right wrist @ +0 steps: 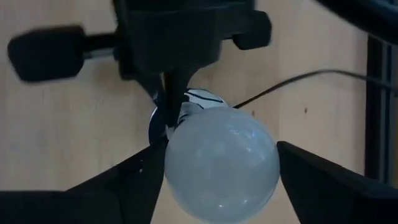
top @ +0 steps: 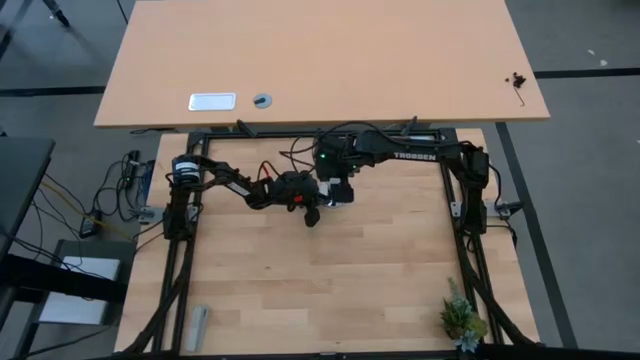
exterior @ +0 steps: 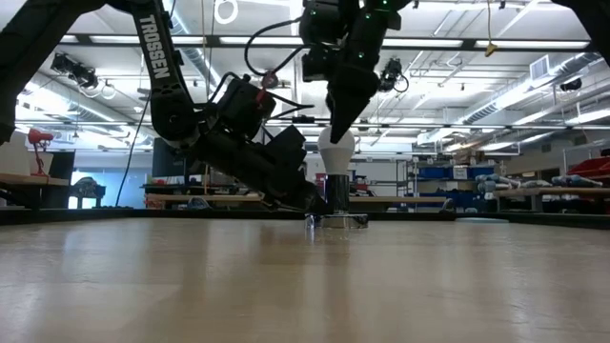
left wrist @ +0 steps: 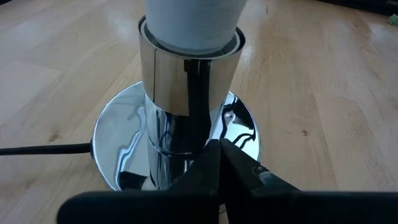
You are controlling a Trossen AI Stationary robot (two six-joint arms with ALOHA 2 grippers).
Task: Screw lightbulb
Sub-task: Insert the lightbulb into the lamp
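Observation:
The white frosted lightbulb stands upright with its lower end inside the chrome socket. The socket rises from a round mirrored plate on the table's far middle, and a thin black cord leads away from it. My right gripper hangs over the lightbulb, pointing down. It is open, with one finger close by each side of the glass. My left gripper is shut and low at the socket's foot, reaching in from the table's left. My left gripper sets its shut fingertips against the foot of the socket's stem, just above the round plate. It slants down from the table's left side. My right gripper has its fingers at the lightbulb's two sides; whether they touch the glass I cannot tell.
A small green plant stands at the near right corner. A grey oblong thing lies near the front left. Black frame rails run along both sides, and a second tabletop lies beyond the far edge. Bare wood spreads toward the near edge.

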